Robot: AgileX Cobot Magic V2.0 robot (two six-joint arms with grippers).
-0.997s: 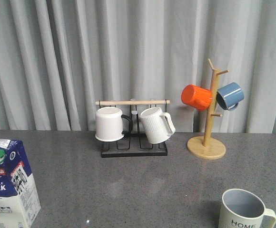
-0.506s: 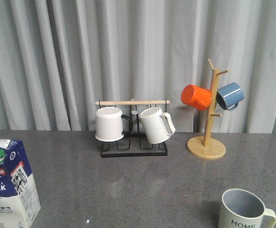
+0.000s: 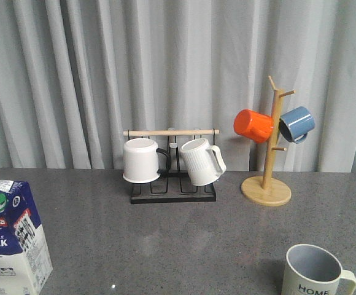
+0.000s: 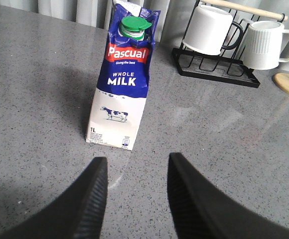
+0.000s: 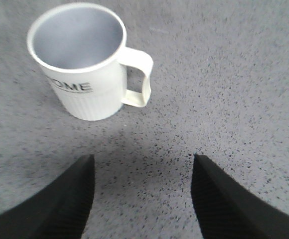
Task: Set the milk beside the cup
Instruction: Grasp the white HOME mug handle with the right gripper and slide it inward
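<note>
The milk carton (image 3: 12, 236), dark blue above and white below with a green cap, stands upright at the front left of the grey table. In the left wrist view the milk carton (image 4: 120, 82) stands a short way beyond my left gripper (image 4: 137, 162), which is open and empty. The cream "HOME" cup (image 3: 314, 273) stands upright at the front right. In the right wrist view the cup (image 5: 84, 62) stands just beyond my right gripper (image 5: 142, 159), which is open and empty. Neither gripper shows in the front view.
A black rack (image 3: 173, 192) with a wooden bar holds a plain white mug (image 3: 140, 160) and a ribbed white mug (image 3: 201, 161) at the back centre. A wooden mug tree (image 3: 267, 184) with an orange mug (image 3: 253, 125) and a blue mug (image 3: 297, 124) stands at the back right.
</note>
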